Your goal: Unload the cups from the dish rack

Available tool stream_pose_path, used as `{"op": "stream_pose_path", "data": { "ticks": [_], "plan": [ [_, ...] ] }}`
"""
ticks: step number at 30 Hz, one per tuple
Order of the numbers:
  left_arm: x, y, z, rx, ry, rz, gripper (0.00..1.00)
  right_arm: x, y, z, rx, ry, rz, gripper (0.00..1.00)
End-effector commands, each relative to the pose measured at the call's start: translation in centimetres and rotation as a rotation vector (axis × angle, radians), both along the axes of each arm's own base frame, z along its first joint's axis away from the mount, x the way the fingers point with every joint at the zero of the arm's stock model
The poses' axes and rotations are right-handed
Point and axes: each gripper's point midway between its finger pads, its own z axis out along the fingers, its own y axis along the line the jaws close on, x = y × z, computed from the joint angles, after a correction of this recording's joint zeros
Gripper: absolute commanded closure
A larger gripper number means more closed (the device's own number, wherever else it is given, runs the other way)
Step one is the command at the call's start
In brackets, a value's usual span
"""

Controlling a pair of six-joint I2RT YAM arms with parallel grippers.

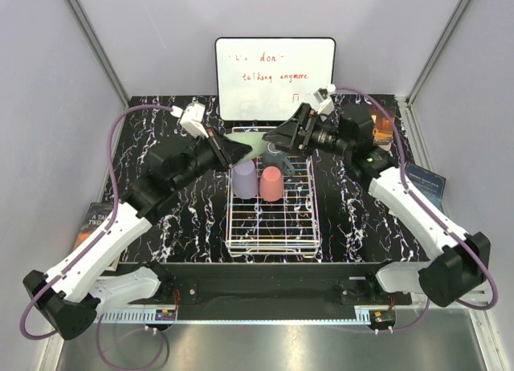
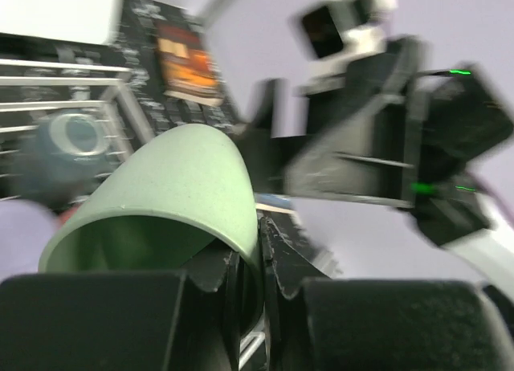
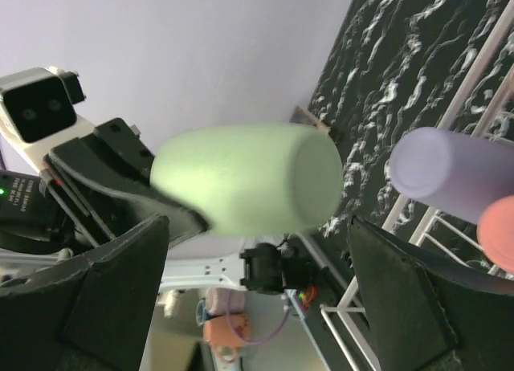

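The left jaws are clamped on the rim of the pale green cup (image 2: 173, 186), held above the 12 o'clock end of the dish rack (image 1: 273, 247). The right jaws are spread apart, facing it. The lavender cup (image 1: 244, 179) and pink cup (image 1: 271, 184) stand inverted in the rack.

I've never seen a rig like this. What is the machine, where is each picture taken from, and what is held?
Two robot arms are bolted at the near edge of a black marbled table. One picture looks down from above; the others come from a camera on each wrist. A white wire dish rack holds an upturned lavender cup, a pink cup and a dark grey mug; a whiteboard stands behind. The left pincer grips the pale green cup by its rim. The right pincer is open beside it.
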Motion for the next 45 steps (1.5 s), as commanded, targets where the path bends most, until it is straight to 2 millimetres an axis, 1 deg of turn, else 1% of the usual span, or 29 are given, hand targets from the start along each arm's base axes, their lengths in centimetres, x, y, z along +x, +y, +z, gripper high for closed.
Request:
{"op": "stream_pose_path", "data": {
  "ticks": [1, 2, 4, 5, 6, 8, 9, 10, 11, 12, 13, 14, 15, 17, 18, 20, 21, 23, 26, 30, 33, 34, 35, 37, 38, 41, 42, 44, 45],
  "plan": [
    [0.7, 4.2, 0.5, 0.15, -0.061, 0.163, 1.0, -0.5, -2.8, 4.3, -0.103, -0.179, -0.121, 0.0],
    [0.8, 4.7, 1.2, 0.155, -0.072, 0.19, 1.0, -0.3, -3.1, 4.4, -0.118, -0.182, -0.14, 0.0],
    [0.7, 5.7, 1.0, 0.199, -0.061, 0.221, 1.0, 0.2, -4.3, 4.5, -0.17, -0.187, -0.215, 0.0],
    [1.0, 6.6, 1.8, 0.208, -0.071, 0.266, 1.0, 0.3, -4.8, 5.1, -0.185, -0.2, -0.246, 0.0],
    [1.0, 7.5, 1.1, 0.258, -0.047, 0.292, 1.0, 0.9, -6.0, 4.2, -0.245, -0.18, -0.312, 0.0],
    [2.0, 9.4, 1.5, 0.318, -0.023, 0.403, 1.0, 1.2, -7.4, 4.8, -0.293, -0.184, -0.383, 0.0],
    [2.1, 10.9, -0.1, 0.403, 0.033, 0.443, 1.0, 1.7, -8.9, 3.0, -0.388, -0.138, -0.444, 0.0],
    [2.5, 11.7, 0.8, 0.424, 0.045, 0.489, 1.0, 1.9, -9.7, 2.5, -0.43, -0.12, -0.476, 0.0],
    [3.7, 12.7, -0.8, 0.503, 0.097, 0.55, 1.0, 2.1, -10.5, 2.7, -0.465, -0.116, -0.512, 0.0],
    [3.9, 14.0, -2.4, 0.583, 0.161, 0.575, 1.0, 2.5, -12.1, 0.8, -0.564, -0.063, -0.573, 0.0],
    [4.4, 14.5, -2.0, 0.6, 0.178, 0.595, 1.0, 2.6, -12.9, 0.2, -0.604, -0.042, -0.601, 0.0],
    [5.5, 14.8, -3.8, 0.66, 0.236, 0.611, 1.0, 2.6, -13.5, -0.2, -0.637, -0.028, -0.621, 0.0],
    [5.9, 16.2, -4.9, 0.695, 0.291, 0.636, 1.0, 2.6, -14.5, -1.4, -0.703, 0.007, -0.651, 0.0],
    [7.1, 16.8, -6.6, 0.723, 0.359, 0.641, 1.0, 2.2, -15.6, -2.6, -0.775, 0.042, -0.666, 0.0],
    [8.2, 17.7, -8.1, 0.744, 0.412, 0.658, 1.0, 2.5, -16.3, -3.3, -0.822, 0.058, -0.69, 0.0],
    [9.3, 18.1, -10.2, 0.769, 0.473, 0.651, 1.0, 2.4, -17.4, -4.1, -0.883, 0.081, -0.723, 0.0],
    [10.2, 18.7, -12.0, 0.796, 0.525, 0.653, 1.0, 2.3, -18.4, -5.2, -0.955, 0.109, -0.742, 0.0],
    [11.0, 19.4, -13.5, 0.819, 0.568, 0.66, 1.0, 1.8, -19.4, -6.2, -1.031, 0.13, -0.74, 0.0],
    [12.4, 20.5, -15.7, 0.835, 0.626, 0.673, 1.0, 1.7, -20.9, -6.8, -1.107, 0.132, -0.788, 0.0],
    [14.5, 20.8, -17.2, 0.827, 0.659, 0.657, 1.0, 1.2, -22.9, -5.5, -1.051, 0.11, -0.944, 0.05],
    [16.5, 20.4, -18.1, 0.832, 0.671, 0.633, 1.0, 0.8, -21.6, -5.0, -0.961, 0.06, -0.882, 0.11],
    [17.4, 20.2, -17.5, 0.819, 0.654, 0.633, 1.0, 0.8, -21.0, -5.0, -0.945, 0.046, -0.854, 0.11],
    [18.0, 19.9, -18.8, 0.83, 0.678, 0.611, 1.0, 0.9, -20.6, -5.4, -0.943, 0.032, -0.822, 0.11],
    [19.5, 20.2, -18.6, 0.817, 0.673, 0.613, 1.0, 0.8, -19.7, -6.3, -0.945, 0.049, -0.765, 0.08],
    [20.0, 20.0, -20.2, 0.817, 0.707, 0.59, 1.0, 0.7, -19.5, -6.6, -0.956, 0.053, -0.74, 0.06],
    [21.5, 20.7, -21.0, 0.784, 0.736, 0.587, 1.0, 0.6, -18.4, -8.5, -0.983, 0.105, -0.657, 0.02],
    [22.0, 20.7, -22.4, 0.789, 0.765, 0.579, 1.0, 0.8, -18.2, -9.1, -0.999, 0.118, -0.641, 0.01],
    [22.6, 21.2, -22.9, 0.776, 0.777, 0.584, 1.0, 0.7, -18.2, -9.6, -1.022, 0.132, -0.631, 0.0],
    [22.8, 21.2, -23.8, 0.782, 0.794, 0.58, 1.0, 0.7, -18.2, -9.6, -1.023, 0.132, -0.632, 0.0]
  ]
}}
